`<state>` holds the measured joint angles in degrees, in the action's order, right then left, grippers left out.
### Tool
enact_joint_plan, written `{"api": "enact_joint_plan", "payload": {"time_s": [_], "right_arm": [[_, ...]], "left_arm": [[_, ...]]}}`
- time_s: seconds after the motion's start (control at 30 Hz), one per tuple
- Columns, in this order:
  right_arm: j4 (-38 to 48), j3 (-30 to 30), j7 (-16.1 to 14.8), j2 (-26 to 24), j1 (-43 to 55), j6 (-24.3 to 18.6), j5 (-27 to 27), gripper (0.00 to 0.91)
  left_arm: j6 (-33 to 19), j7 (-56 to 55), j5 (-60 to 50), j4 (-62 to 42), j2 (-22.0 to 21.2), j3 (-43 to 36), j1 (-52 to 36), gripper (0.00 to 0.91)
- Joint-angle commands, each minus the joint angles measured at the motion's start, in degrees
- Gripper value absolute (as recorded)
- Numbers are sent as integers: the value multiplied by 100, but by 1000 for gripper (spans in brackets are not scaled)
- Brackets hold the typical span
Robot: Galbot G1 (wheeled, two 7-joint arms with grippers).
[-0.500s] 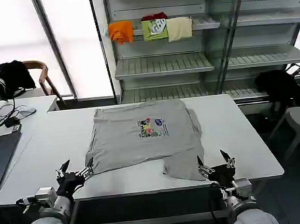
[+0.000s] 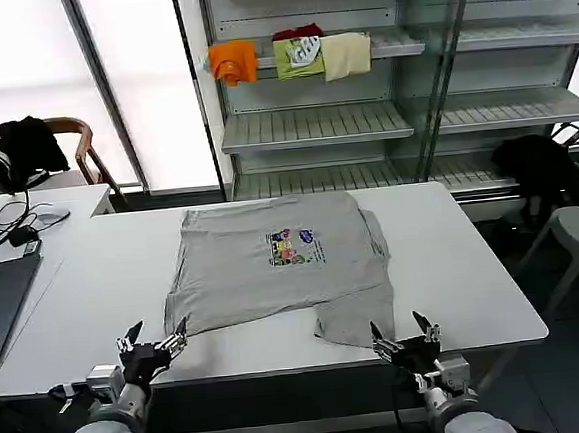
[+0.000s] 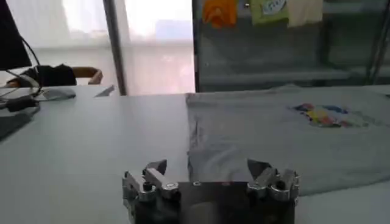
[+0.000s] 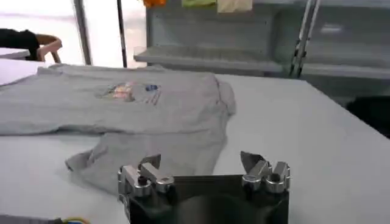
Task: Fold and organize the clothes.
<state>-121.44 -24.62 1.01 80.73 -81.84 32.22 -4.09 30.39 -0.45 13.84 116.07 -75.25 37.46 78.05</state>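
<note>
1. Flat on the white table (image 2: 94,282) lies the light grey T-shirt (image 2: 264,274), its multicoloured chest print (image 2: 294,247) facing up, one sleeve sticking out at its near corner.
2. Left gripper (image 2: 154,344) hovers at the table's near edge, jaws spread, holding nothing.
3. Right gripper (image 2: 404,339) sits just off the shirt's near corner, jaws likewise spread.

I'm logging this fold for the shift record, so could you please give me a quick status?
Left pincer open, empty, at near table edge. Right pincer open, empty, by the sleeve. T-shirt partly folded on table. Nothing in the way.
</note>
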Motion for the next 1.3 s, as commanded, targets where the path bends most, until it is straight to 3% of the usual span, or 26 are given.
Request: {"api": "enact_joint_plan", "payload": {"time_s": [0.03, 0.07, 0.13, 0.17, 0.77, 1.07, 1.3], "right_arm": [[148, 18, -14, 47, -16, 50, 105, 826], [169, 26, -18, 70, 1, 49, 130, 645], [206, 47, -11, 99, 30, 47, 169, 393], [226, 58, -17, 115, 44, 48, 185, 20], [256, 101, -144, 155, 31, -104, 222, 0], [-139, 67, -64, 210, -44, -474, -64, 0], [-207, 68, 46, 451, 489, -599, -63, 0]], "left_arm": [[6, -16, -274, -510, 6, -120, -78, 484], [6, -18, -281, -516, 8, -124, -81, 353], [3, -13, -285, -550, 13, -134, -100, 212], [2, -16, -285, -567, 13, -142, -106, 30], [-80, 106, -376, -503, 6, -267, -79, 10], [-174, 198, 62, -79, 27, -68, -4, 10], [-160, 358, 503, 255, 43, 30, -260, 10]]}}
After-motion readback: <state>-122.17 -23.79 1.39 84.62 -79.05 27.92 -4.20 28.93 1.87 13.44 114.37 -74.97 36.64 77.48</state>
